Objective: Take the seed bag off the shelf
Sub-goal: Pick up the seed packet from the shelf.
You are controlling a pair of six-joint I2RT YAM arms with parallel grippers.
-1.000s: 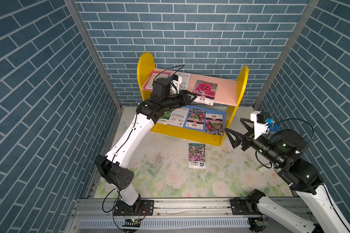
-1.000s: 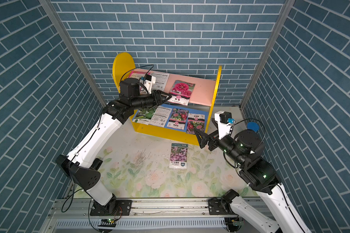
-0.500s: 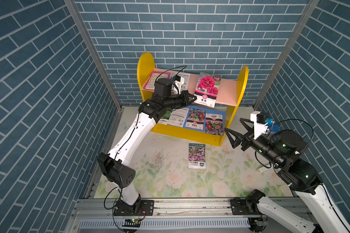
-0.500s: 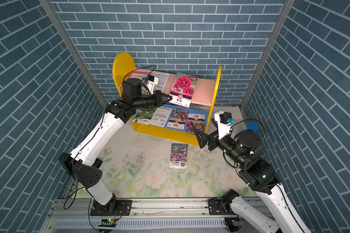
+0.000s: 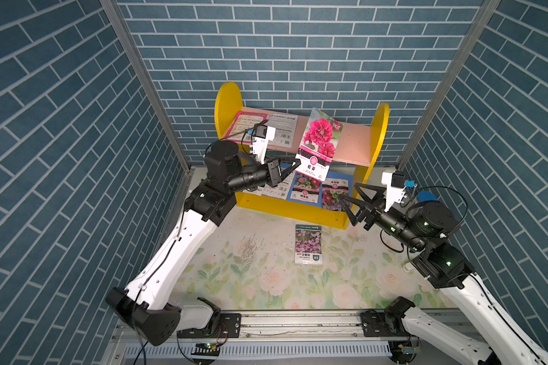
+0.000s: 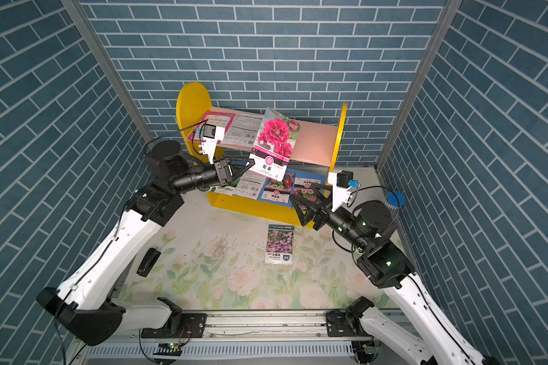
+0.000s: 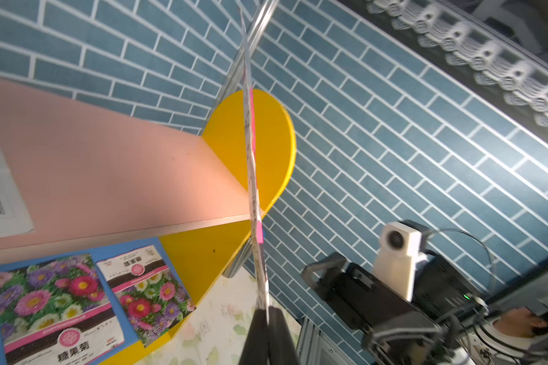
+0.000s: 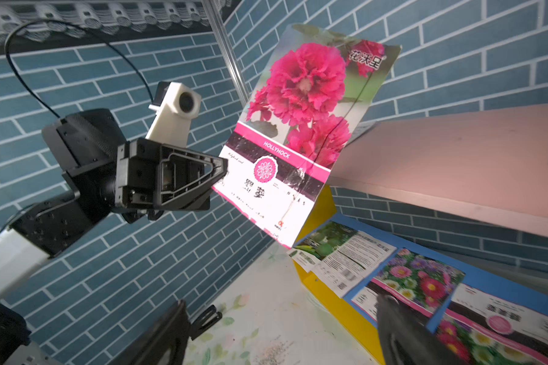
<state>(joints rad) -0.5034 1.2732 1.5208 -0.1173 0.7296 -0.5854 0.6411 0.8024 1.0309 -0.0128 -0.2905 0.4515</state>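
The seed bag, printed with pink hollyhock flowers, is tipped up off the shelf's pale pink upper board and stands nearly upright. My left gripper is shut on the bag's lower left corner. In the left wrist view the bag shows edge-on, pinched between the shut jaws of the left gripper. The shelf stands against the back wall. My right gripper hangs open in front of the shelf's right end, over the blue lower board, holding nothing. The right wrist view shows the bag from the front.
Two pale packets lie on the upper board's left part, and several packets lie on the lower board. A purple-flower packet lies on the floral mat. Brick walls close in left, right and behind.
My left gripper closed on the seed bag and raised it from flat on the upper board to nearly upright, drawing back a little. The right gripper moved a little left, toward the bag, its jaws a touch narrower.
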